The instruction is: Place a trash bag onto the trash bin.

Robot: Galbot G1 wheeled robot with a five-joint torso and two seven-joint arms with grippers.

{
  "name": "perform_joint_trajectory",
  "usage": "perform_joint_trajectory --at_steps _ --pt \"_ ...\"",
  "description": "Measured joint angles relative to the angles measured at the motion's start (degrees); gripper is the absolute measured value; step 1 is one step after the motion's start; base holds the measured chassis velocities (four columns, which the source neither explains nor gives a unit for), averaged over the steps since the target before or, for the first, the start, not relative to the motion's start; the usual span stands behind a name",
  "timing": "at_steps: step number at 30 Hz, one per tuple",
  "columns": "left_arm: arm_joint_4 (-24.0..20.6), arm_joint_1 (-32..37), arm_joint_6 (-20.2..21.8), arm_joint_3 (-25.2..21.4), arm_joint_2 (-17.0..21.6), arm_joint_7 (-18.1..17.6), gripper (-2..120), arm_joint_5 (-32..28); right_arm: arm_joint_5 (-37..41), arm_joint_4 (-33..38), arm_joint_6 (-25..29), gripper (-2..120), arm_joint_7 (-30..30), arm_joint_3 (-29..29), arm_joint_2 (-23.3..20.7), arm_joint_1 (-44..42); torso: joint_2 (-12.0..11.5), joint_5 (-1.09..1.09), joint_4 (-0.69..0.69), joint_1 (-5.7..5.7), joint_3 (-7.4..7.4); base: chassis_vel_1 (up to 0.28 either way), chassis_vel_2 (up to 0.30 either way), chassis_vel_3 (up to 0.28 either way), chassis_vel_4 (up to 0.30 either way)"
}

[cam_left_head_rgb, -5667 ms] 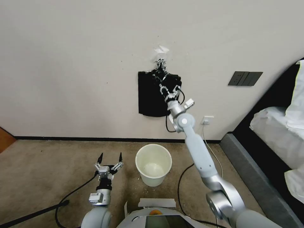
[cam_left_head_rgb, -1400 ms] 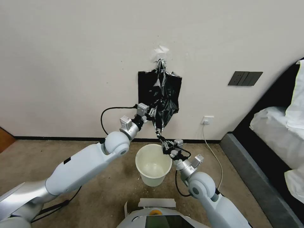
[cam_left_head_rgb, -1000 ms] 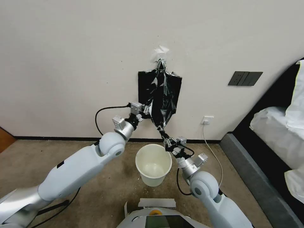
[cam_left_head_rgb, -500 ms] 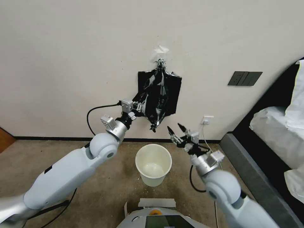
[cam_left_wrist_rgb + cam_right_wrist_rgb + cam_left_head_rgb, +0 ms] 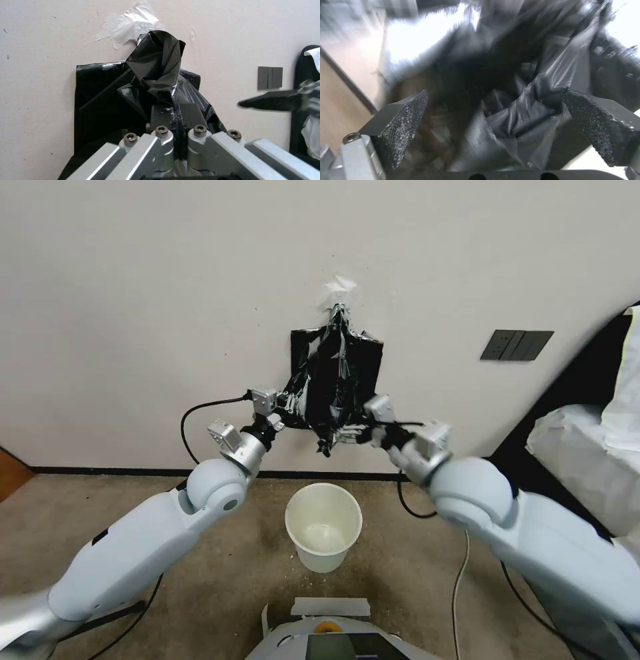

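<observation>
Left gripper (image 5: 288,401) is pinched tight on the thin, crinkled, glossy black plastic trash bag (image 5: 328,395), holding its left edge up against the wall; the bag's top is bunched at the hook above. My right gripper (image 5: 349,434) sits at the bag's lower right corner, fingers (image 5: 403,127) spread wide with plastic between them, not clamped. Bag's long axis hangs vertical. The small round cream-white plastic trash bin (image 5: 323,526) stands on the carpet directly below, well apart. Right gripper is nearer the free lower end
</observation>
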Motion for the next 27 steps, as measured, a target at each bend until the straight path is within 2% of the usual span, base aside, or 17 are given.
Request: perform_joint_trajectory --at_steps 1,5,13,14,16,19,21,22,25,26,27 --pt "0.0 -0.32 0.02 0.21 -0.3 0.02 0 0.01 0.11 -0.72 -0.98 99 0.69 -3.01 0.2 2.52 0.0 -0.01 -0.01 0.0 0.0 0.0 0.0 0.0 0.0" --pt "0.12 -0.94 0.08 0.49 -0.86 0.06 0 0.01 -0.05 -2.94 -1.39 99 2.1 -8.54 0.41 7.68 0.0 0.0 -0.02 0.0 0.0 0.0 0.0 0.0 0.0" --pt "-0.18 -0.59 0.08 0.35 -1.09 0.21 0 0.07 -0.86 -5.52 -1.32 91 3.23 -15.51 0.61 14.51 0.0 0.0 -0.01 0.0 0.0 0.0 0.0 0.0 0.0" --pt "-0.25 -0.47 0.08 0.29 -1.09 0.23 0 0.09 -0.88 -5.97 -1.28 84 3.64 -16.82 0.6 15.48 0.0 0.0 -0.01 0.0 0.0 0.0 0.0 0.0 0.0" --pt "-0.31 -0.44 0.08 0.28 -1.1 0.24 0 0.12 -0.88 -6.23 -1.25 79 3.95 -17.9 0.5 16.15 0.0 0.0 0.0 0.0 0.0 0.0 0.0 0.0 0.0" --pt "-0.34 -0.45 0.08 0.28 -1.11 0.24 0 0.12 -0.85 -6.32 -1.23 76 4.06 -18.53 0.38 16.58 0.0 0.01 -0.01 0.0 0.0 0.0 0.0 0.0 0.0" --pt "-0.54 -0.56 0.08 0.28 -1.31 0.25 0 0.15 0.37 -6.23 -1.15 59 4.07 -21.04 -0.78 18.53 0.0 0.01 -0.01 0.0 0.0 0.0 0.0 0.0 0.0" --pt "-0.54 -0.56 0.08 0.28 -1.31 0.25 0 0.15 0.37 -6.23 -1.15 59 4.07 -21.04 -0.78 18.53 0.0 0.01 -0.01 0.0 0.0 0.0 0.0 0.0 0.0" --pt "-0.92 -0.2 0.1 0.13 -1.41 0.24 0 0.31 1.44 -5.78 -1.07 41 4.03 -24.85 -2.57 21.93 0.0 0.01 -0.02 0.0 0.0 0.0 0.0 0.0 0.0" --pt "-0.92 -0.2 0.1 0.13 -1.41 0.24 0 0.31 1.44 -5.78 -1.07 41 4.03 -24.85 -2.57 21.93 0.0 0.01 -0.02 0.0 0.0 0.0 0.0 0.0 0.0" --pt "-1.11 0.06 0.12 -0.02 -1.39 0.24 0 0.35 1.68 -5.67 -1.03 35 4.08 -25.71 -2.85 22.84 0.0 0.0 -0.01 0.0 -0.01 0.0 0.0 0.0 0.0"
